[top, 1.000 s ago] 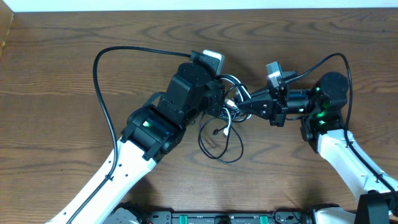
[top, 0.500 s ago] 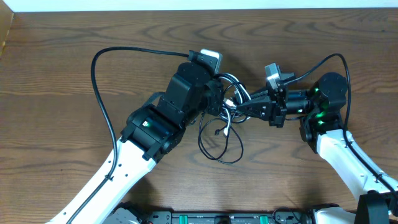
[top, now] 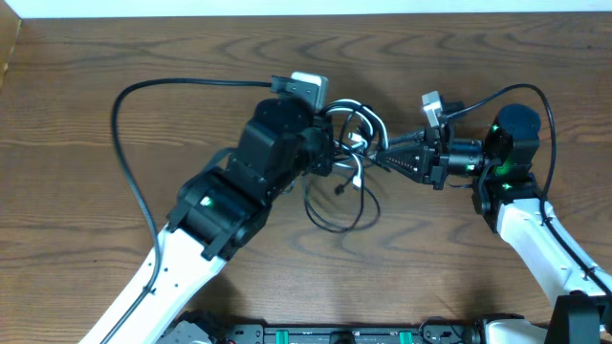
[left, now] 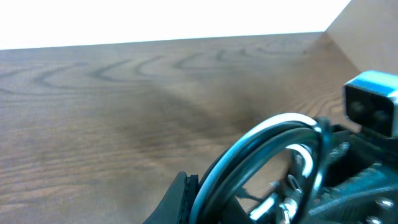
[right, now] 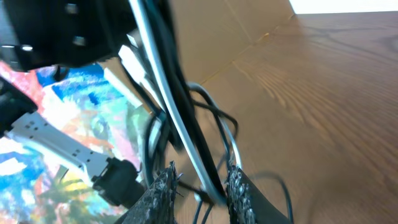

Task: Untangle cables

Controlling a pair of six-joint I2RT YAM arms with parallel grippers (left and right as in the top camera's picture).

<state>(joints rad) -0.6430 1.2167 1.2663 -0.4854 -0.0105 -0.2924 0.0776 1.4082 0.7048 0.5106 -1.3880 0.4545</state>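
Overhead: cables point(top: 337, 212) are bunched slightly toward 12 o'clock from the middle of the table point(top: 86, 220), between the two arms. Left gripper point(top: 330, 153) comes in from 8 o'clock. Its tips are buried in the 9 o'clock side of the bundle under its own wrist, so the jaws can't be read from above. Right gripper point(top: 381, 153) reaches in from 3 o'clock, tip at the bundle's 3 o'clock edge. The bundle is lifted, with arcs of black and white cord standing up at 12 o'clock. A loose black loop hangs in the air at 6 o'clock, a small plug point(top: 339, 187) inside it. Left wrist view: claw closed tight, and a sheaf of black and white cords rises from it in an arch off the table, so it has hold of the cables. Right wrist view: fingers point(right: 163, 186) parted a little, gap wider than the strands. One white and one black cord run through the gap, not pinched as far as I can see. The tangle beyond them is blurred.
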